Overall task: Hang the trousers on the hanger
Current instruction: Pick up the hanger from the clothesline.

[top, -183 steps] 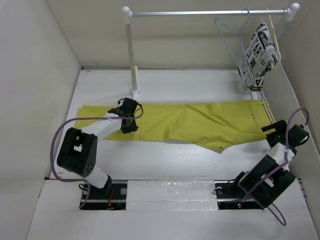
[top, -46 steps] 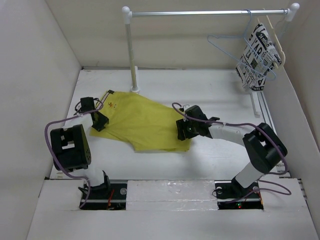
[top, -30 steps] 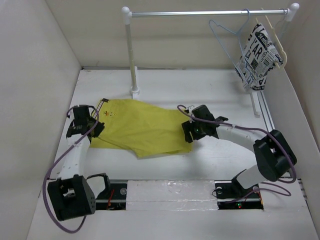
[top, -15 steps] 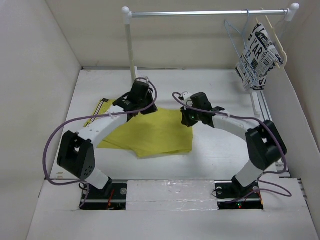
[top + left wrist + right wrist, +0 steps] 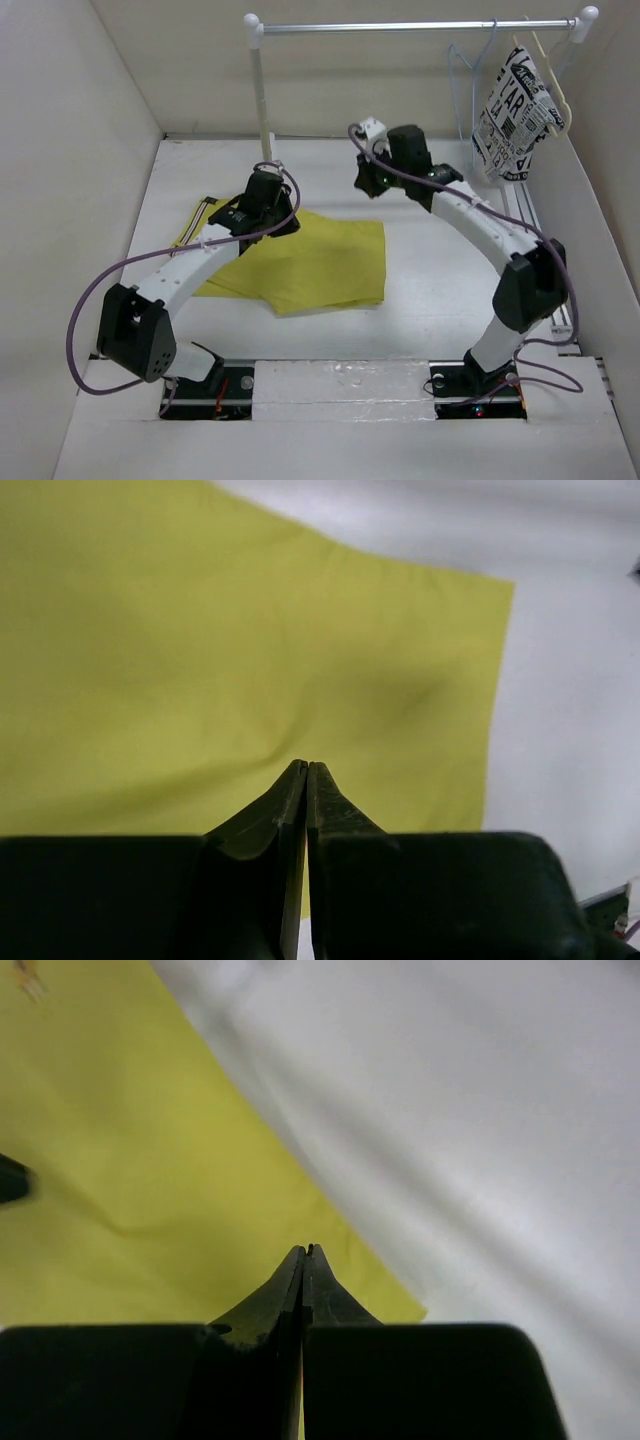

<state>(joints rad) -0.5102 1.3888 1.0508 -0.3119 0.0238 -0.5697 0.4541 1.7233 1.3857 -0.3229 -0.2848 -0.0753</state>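
Bases of both arms are sitting at the near edge of the counter (image 5: 440, 290), the left arm (image 5: 190, 265) curving up and inward from the left side and the right arm (image 5: 480, 225) reaching far forward from the right. Between them the trousers (image 5: 320, 260) are lying folded into a flat, roughly rectangular mustard-yellow pile on the counter, left of centre, with a striped trim band (image 5: 195, 215) peeking out at the far left edge. The left jaws are hanging over the far left part of the folded fabric; the left wrist view is showing them pressed fully together with nothing between them, the yellow cloth (image 5: 250, 630) spreading out beneath, and whether the tips are touching it I cannot tell. Farther back, the right jaws are hovering raised above the counter just beyond the trousers' far right corner, likewise closed tight and carrying nothing, with the cloth's edge (image 5: 130, 1190) and bare white surface below them. Behind everything a white rack (image 5: 262, 110) is standing at the back, and at the right end of its rail the light-blue hanger (image 5: 462, 85) is dangling bare, well apart from the trousers, just beside a wooden hanger (image 5: 545, 60) bearing a newspaper-print cloth (image 5: 515, 110).
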